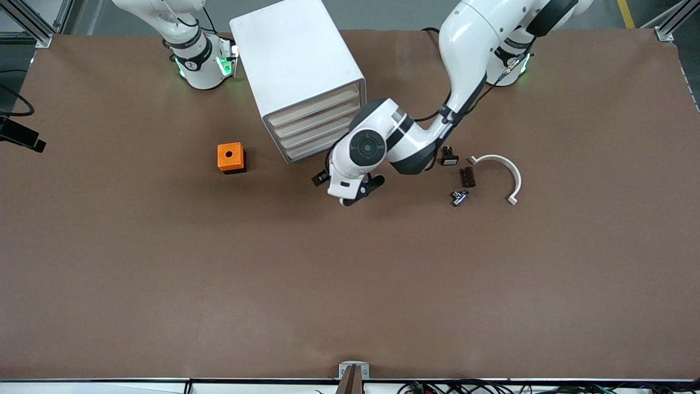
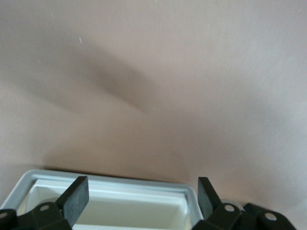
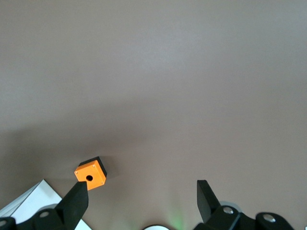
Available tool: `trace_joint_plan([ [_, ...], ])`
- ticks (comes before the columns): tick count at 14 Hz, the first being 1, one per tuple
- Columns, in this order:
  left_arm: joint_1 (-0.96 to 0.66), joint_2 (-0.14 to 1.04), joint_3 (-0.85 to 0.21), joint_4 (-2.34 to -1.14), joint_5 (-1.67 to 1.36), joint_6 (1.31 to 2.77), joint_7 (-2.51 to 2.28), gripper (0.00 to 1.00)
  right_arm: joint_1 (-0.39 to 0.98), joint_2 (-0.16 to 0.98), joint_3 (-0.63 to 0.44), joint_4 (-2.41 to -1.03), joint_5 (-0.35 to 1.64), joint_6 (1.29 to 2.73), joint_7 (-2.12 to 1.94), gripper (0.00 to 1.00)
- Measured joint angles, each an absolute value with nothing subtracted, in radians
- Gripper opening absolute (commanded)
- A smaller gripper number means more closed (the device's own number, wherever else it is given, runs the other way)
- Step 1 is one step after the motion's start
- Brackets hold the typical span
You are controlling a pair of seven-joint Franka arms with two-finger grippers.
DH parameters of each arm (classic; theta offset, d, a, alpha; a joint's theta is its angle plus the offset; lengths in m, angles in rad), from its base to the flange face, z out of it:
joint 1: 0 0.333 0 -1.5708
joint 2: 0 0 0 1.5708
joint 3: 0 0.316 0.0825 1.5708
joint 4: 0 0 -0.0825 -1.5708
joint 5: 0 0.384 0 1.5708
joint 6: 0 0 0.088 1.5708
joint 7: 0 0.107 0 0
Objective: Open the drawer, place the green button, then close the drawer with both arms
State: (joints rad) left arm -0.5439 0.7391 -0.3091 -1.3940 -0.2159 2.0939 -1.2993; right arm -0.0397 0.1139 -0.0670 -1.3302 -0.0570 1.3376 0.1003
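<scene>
left gripper (image 2: 141, 201) hangs wide at the cabinet (image 1: 298, 71) drawers; line its jaws squarely on one drawer front, then pull straight. right gripper (image 3: 141, 201), wide, waits. button (image 1: 459, 197) lies on the surface toward the left arm's end.

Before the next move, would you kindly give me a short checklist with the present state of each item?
1. Left hand open and empty: ok.
2. Left hand at the cabinet front: ok; a white drawer rim shows close by it.
3. Drawer open far enough for the button: no; the drawers are all shut in the front view.
4. Button free on the table, untouched: ok.
5. Right hand open, empty, waiting above the table near the orange box: ok.
</scene>
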Motion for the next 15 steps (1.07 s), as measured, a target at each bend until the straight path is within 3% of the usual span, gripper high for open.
trace_joint_plan([
  [15,-0.361,0.734,-0.306,-1.395,-0.129,2.094,-1.298,1.00,-0.042,0.074,-0.069,-1.320,-0.027,1.241,0.100,1.00],
])
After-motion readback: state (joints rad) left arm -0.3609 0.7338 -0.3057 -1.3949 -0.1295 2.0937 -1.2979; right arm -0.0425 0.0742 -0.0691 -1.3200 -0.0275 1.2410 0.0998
